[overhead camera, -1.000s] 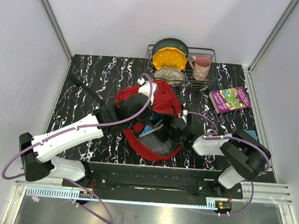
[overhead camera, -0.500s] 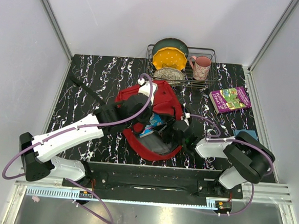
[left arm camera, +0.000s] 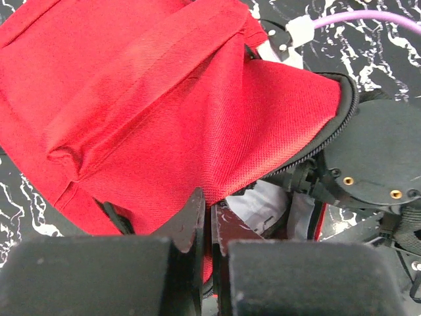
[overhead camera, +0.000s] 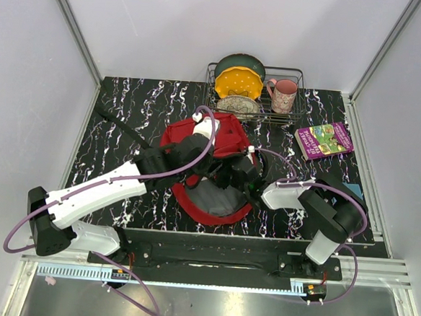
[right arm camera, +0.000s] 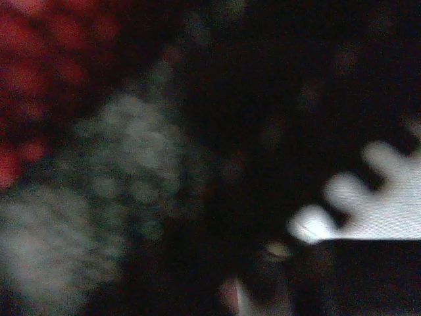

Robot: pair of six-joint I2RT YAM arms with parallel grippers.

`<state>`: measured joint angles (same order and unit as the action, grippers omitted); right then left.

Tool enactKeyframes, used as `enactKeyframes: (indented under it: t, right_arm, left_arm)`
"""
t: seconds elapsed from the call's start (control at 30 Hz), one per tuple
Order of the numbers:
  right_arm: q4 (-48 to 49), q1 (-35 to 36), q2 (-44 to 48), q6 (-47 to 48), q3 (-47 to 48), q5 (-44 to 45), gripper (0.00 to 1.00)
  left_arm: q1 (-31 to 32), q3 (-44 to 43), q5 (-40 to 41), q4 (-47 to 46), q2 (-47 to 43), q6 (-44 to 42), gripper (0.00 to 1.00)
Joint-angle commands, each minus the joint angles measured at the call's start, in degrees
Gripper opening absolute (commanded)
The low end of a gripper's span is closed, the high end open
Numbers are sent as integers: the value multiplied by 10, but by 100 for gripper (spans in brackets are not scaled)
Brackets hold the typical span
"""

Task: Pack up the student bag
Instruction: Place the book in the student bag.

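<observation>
- The left gripper (left arm camera: pixel 209 217) is pinched closed on a fold of the large red fabric backpack (left arm camera: pixel 164 112), holding its flap up off the mouth.
- The right gripper (overhead camera: pixel 239 176) is down inside the opening, by the dark grey lining. I cannot tell whether it is open or closed, because its wrist view is dark and blurred.
- The step in hand looks like loading the main compartment.
- The next move calls for the right arm to back out clear of the black zipper while the flap is held high.
- The backpack lies mid-bench (overhead camera: pixel 127 116), just ahead of the arm bases.
- Count: 1 backpack, 1 purple book (overhead camera: pixel 324 139), 1 pink mug (overhead camera: pixel 283 95), and 1 wire rack (overhead camera: pixel 297 76) holding 3 dishes.
</observation>
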<state>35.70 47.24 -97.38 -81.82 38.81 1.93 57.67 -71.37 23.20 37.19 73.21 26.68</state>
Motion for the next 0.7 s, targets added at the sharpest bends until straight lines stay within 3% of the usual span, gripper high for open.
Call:
enactKeyframes:
  t: [0.0,0.1,0.37,0.67]
  right_arm:
    - [24,-7,26,25,2,10,43]
    - [-30,-7,69,44,-16,20,54]
    - [-117,-7,205,84,-91,38,61]
    - [-421,-5,527,106,-139,132,62]
  left_arm:
    - [-3,11,43,7,-18,5,0]
    - [-5,21,45,5,-22,7,0]
    - [-12,39,40,2,-12,14,0]
    - [-18,64,19,-6,-3,20,2]
